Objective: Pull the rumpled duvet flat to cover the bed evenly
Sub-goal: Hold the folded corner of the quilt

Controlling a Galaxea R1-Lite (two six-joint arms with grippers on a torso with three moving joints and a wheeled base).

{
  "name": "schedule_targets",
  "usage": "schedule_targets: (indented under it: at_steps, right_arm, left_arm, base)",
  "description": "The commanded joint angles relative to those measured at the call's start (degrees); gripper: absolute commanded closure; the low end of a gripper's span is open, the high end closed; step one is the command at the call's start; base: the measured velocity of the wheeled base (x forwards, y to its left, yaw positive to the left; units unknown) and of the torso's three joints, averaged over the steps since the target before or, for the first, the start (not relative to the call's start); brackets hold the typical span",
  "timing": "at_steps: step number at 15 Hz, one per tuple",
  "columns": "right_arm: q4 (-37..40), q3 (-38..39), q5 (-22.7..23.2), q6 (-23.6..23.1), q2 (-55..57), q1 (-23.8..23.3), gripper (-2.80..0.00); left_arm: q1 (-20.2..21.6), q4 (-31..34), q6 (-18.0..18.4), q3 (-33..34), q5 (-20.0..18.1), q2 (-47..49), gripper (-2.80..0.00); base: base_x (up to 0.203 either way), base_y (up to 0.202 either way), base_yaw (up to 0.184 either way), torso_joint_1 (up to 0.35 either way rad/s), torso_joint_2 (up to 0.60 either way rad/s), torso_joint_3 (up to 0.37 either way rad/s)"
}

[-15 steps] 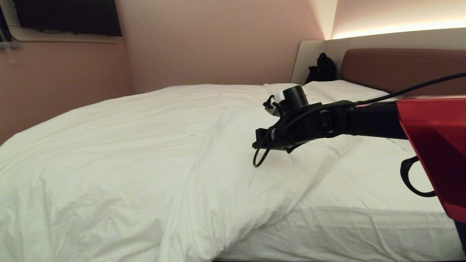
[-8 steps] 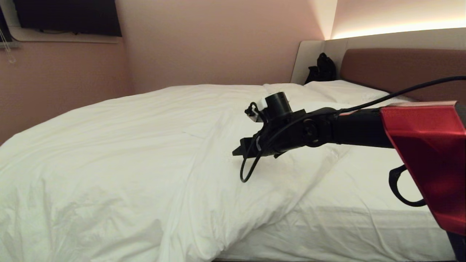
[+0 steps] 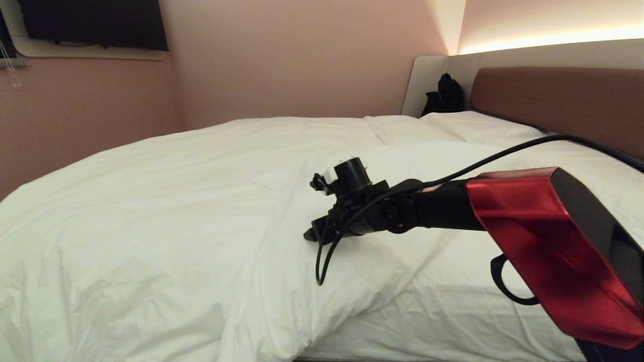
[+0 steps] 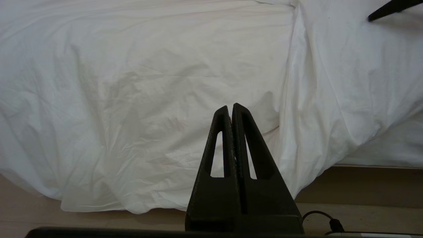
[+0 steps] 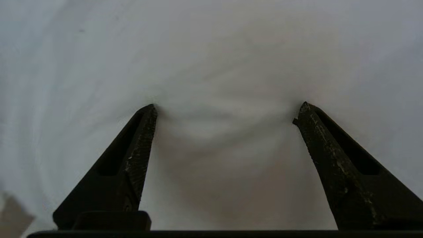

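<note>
The puffy white duvet (image 3: 151, 211) lies rumpled over the left and middle of the bed (image 3: 453, 322). Its folded edge runs slantwise down to the near side and leaves bare mattress sheet at the near right. My right gripper (image 3: 309, 235) reaches in from the right and sits low on that fold. In the right wrist view the gripper (image 5: 228, 110) is open, with both fingertips (image 5: 148, 112) pressing into the white cloth (image 5: 211, 66) and nothing pinched between them. My left gripper (image 4: 230, 107) is shut and empty, held level before the duvet's (image 4: 132, 99) overhang at the bed's side.
Flat white pillows (image 3: 468, 128) lie below the brown headboard (image 3: 553, 100). A black bag (image 3: 445, 95) stands in the far corner and a dark screen (image 3: 95, 22) hangs on the left wall. Pale floor (image 4: 363, 198) shows under the duvet's hanging edge.
My right arm has swung left and sunk, bringing its gripper from above the duvet's fold down onto the cloth. The duvet and the left arm have not moved.
</note>
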Motion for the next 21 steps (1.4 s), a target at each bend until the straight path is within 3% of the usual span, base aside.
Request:
schedule_targets:
  at_steps: [1,7,13,14,21]
  right_arm:
    - [-4.2,0.1,-3.5,-2.0,2.7,0.3,-2.8]
    - [-5.5,0.1,-7.5,-1.7,9.9,-0.6,-2.8]
    - [-5.4,0.1,-7.4,-1.3,12.1,-2.0,-2.8]
    - [-5.4,0.1,-7.4,-1.3,12.1,-2.1,0.0]
    - [-5.5,0.1,-7.3,-1.3,11.4,-2.2,0.0]
  left_arm:
    - [0.0,0.0,0.0,0.0,0.0,0.0,0.0]
    - [0.0,0.0,0.0,0.0,0.0,0.0,0.0]
    - [0.0,0.0,0.0,0.0,0.0,0.0,0.0]
    - [0.1,0.0,0.0,0.0,0.0,0.0,0.0]
    - [0.0,0.0,0.0,0.0,0.0,0.0,0.0]
  base:
    - [0.0,0.0,0.0,0.0,0.0,0.0]
    - [0.0,0.0,0.0,0.0,0.0,0.0]
    - [0.0,0.0,0.0,0.0,0.0,0.0]
    - [0.0,0.0,0.0,0.0,0.0,0.0]
    - [0.0,0.0,0.0,0.0,0.0,0.0]
